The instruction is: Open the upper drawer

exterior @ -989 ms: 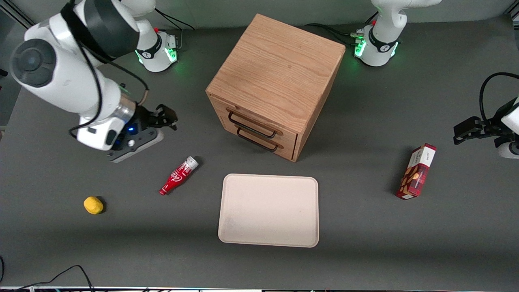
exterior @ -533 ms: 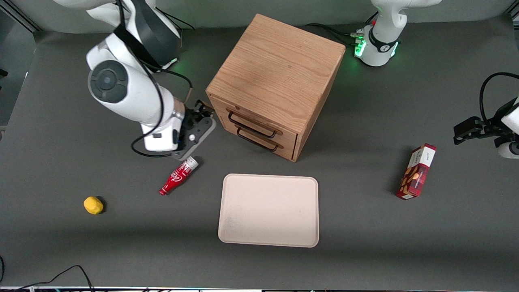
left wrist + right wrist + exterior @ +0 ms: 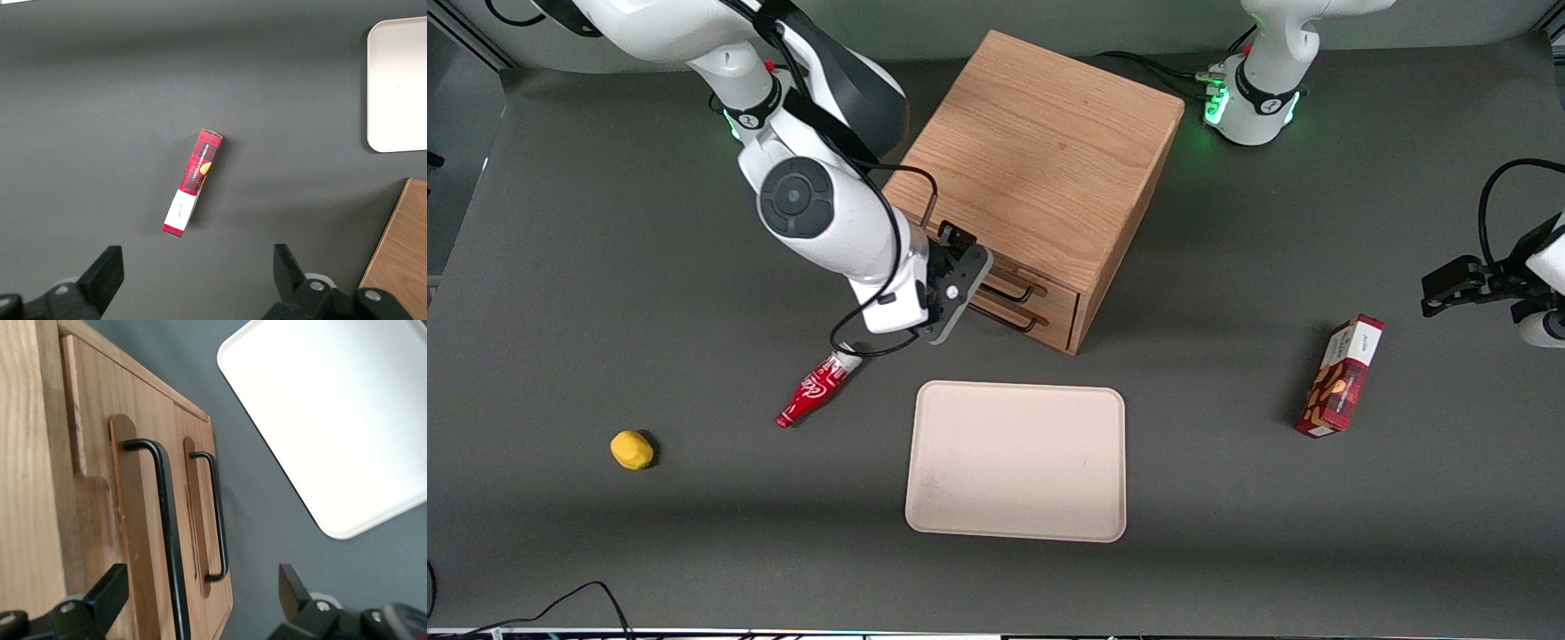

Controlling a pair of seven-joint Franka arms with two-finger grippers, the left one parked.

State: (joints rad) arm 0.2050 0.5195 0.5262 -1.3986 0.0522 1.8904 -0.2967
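Observation:
The oak cabinet (image 3: 1040,151) stands mid-table. Its upper drawer (image 3: 1060,302) is closed, with a thin black wire handle (image 3: 1018,291). The lower drawer's handle (image 3: 1021,322) sits just below. My gripper (image 3: 960,249) is right in front of the drawer fronts and hides much of them. In the right wrist view the upper drawer (image 3: 100,540) shows closed. Its handle (image 3: 168,540) runs between my open fingers, apart from both, and the gripper (image 3: 200,600) is empty. The lower handle (image 3: 219,513) lies beside it.
A cream tray (image 3: 1016,460) lies nearer the front camera than the cabinet and shows in the right wrist view (image 3: 333,420). A red bottle (image 3: 818,387) and a yellow lump (image 3: 631,449) lie toward the working arm's end. A red box (image 3: 1341,375) lies toward the parked arm's end.
My arm has swung from the working arm's end of the table to the cabinet's front. The gripper now straddles the upper drawer's handle. The drawers have not moved.

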